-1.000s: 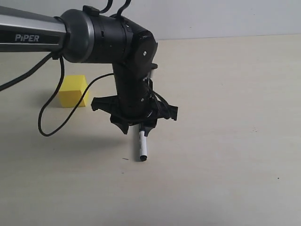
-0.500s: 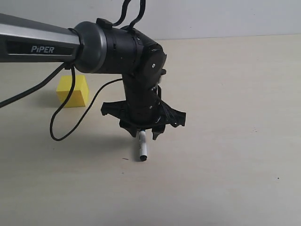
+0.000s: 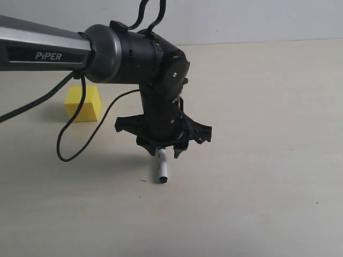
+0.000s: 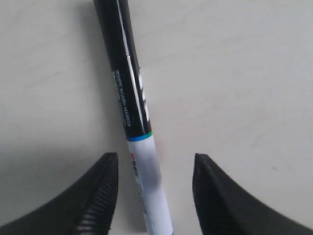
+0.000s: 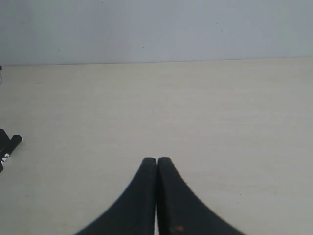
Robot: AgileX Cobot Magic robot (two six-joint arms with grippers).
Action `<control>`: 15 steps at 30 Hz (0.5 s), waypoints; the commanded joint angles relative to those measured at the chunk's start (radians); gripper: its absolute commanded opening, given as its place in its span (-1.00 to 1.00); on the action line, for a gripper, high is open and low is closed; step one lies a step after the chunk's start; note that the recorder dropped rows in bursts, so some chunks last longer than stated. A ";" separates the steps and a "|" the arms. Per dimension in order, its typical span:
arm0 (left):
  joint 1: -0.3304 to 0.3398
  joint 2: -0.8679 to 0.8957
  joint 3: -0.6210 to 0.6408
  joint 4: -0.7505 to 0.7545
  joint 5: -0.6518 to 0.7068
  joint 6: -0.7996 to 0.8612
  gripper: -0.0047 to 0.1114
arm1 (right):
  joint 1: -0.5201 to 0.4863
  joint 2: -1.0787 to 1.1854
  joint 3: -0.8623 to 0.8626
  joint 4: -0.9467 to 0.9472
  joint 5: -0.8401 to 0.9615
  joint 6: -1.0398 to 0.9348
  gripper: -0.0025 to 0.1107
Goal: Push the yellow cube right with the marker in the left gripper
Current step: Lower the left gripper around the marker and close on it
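Observation:
The marker [image 3: 163, 170] lies flat on the table, with its white barrel and black end tip poking out below my left gripper [image 3: 163, 149]. In the left wrist view the left gripper [image 4: 154, 159] is open. The marker [image 4: 131, 98] lies between its two fingers [image 4: 100, 191] with a gap on each side, the black cap pointing away. The yellow cube [image 3: 83, 103] sits on the table to the far left of the gripper, well apart from the marker and partly crossed by the loose black cable [image 3: 75, 126]. My right gripper [image 5: 156, 161] is shut with nothing in it.
The beige table [image 3: 268, 160] meets a pale wall [image 3: 241, 19] at the back. The grey PiPER arm [image 3: 43, 51] reaches in from the left above the cube. A black part [image 5: 10, 144] shows at the edge of the right wrist view.
Between one second and half a second ago the left arm shifted a little to the right over the marker. Since then nothing has moved. The marker and cube stay in place.

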 commanded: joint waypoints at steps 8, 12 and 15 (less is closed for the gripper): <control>-0.003 -0.003 -0.006 0.007 0.015 -0.023 -0.10 | -0.008 -0.006 0.004 -0.001 -0.011 -0.004 -0.96; -0.003 -0.003 -0.006 0.011 0.017 -0.034 -0.10 | -0.008 -0.006 0.004 -0.001 -0.011 -0.004 -0.96; -0.003 -0.003 -0.006 0.011 0.017 -0.034 -0.10 | -0.008 -0.006 0.004 -0.001 -0.011 -0.004 -0.96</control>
